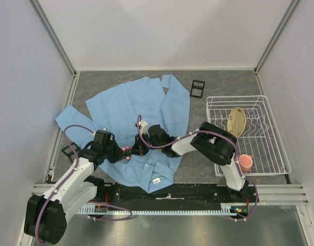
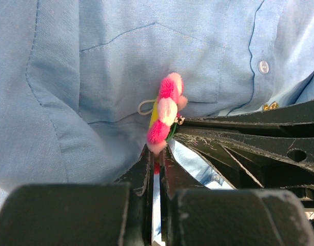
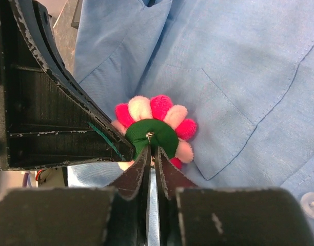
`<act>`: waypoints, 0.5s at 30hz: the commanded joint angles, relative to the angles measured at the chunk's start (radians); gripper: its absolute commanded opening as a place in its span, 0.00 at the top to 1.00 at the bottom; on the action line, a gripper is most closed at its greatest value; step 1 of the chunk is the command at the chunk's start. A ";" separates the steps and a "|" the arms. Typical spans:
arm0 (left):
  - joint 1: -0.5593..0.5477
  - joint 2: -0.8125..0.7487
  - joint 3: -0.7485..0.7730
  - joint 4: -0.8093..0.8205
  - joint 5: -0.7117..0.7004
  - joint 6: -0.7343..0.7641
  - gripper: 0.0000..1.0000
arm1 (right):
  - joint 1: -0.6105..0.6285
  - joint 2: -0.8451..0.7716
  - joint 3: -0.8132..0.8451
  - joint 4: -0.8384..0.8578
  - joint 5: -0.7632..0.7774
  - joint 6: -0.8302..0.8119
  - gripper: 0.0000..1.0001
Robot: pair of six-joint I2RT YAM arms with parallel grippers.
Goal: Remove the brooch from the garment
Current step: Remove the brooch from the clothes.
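The light blue shirt [image 1: 139, 110] lies spread on the table. The brooch [image 1: 126, 152] stands up off its chest pocket. In the left wrist view the brooch [image 2: 165, 111] shows edge-on, with pink and pale petals. In the right wrist view the brooch [image 3: 156, 128] shows its green back and metal pin. My left gripper [image 2: 157, 151] is shut on the brooch's lower petals, also seen from above [image 1: 120, 151]. My right gripper [image 3: 153, 149] is shut on the pin at the green back and meets it from the right [image 1: 136, 147].
A small gold emblem [image 2: 270, 106] and a white button [image 2: 263, 66] sit on the shirt near the right fingers. The white neck label [image 1: 157, 180] is near the front edge. A white dish rack [image 1: 259, 102] holds a tan plate [image 1: 237, 121] and a pink cup [image 1: 245, 162]. A black frame [image 1: 197, 88] lies behind.
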 commanded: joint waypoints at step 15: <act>-0.006 0.007 -0.008 0.003 0.021 -0.013 0.98 | -0.040 0.025 -0.042 0.236 -0.117 0.151 0.76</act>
